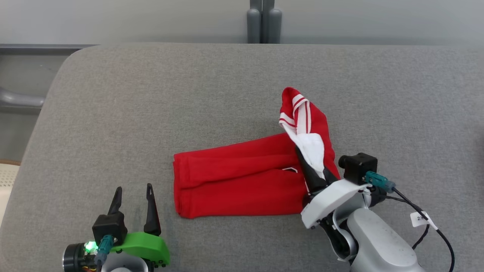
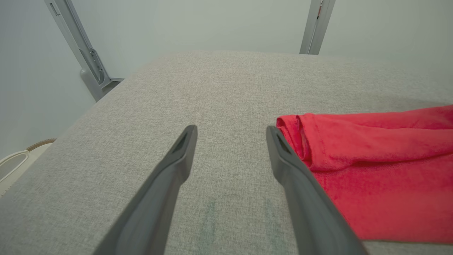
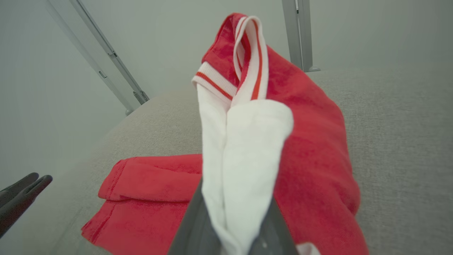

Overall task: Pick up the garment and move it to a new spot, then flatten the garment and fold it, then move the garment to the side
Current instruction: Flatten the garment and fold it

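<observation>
The right gripper [image 1: 313,168] is clamped on the white-lined end of the red garment [image 1: 234,181] and holds that end raised beyond its fingertips (striped trim topmost). The rest of the folded cloth lies flat on the gray cushion [image 1: 151,94] to its left. The left gripper [image 1: 134,189] hovers with fingers spread and empty, the garment's folded edge near its right side.

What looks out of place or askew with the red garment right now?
One end of the red garment stands bunched up off the grey surface, white lining and striped trim showing, pinched in the shut right gripper. The rest lies folded flat. Nothing looks torn or spilled.
</observation>
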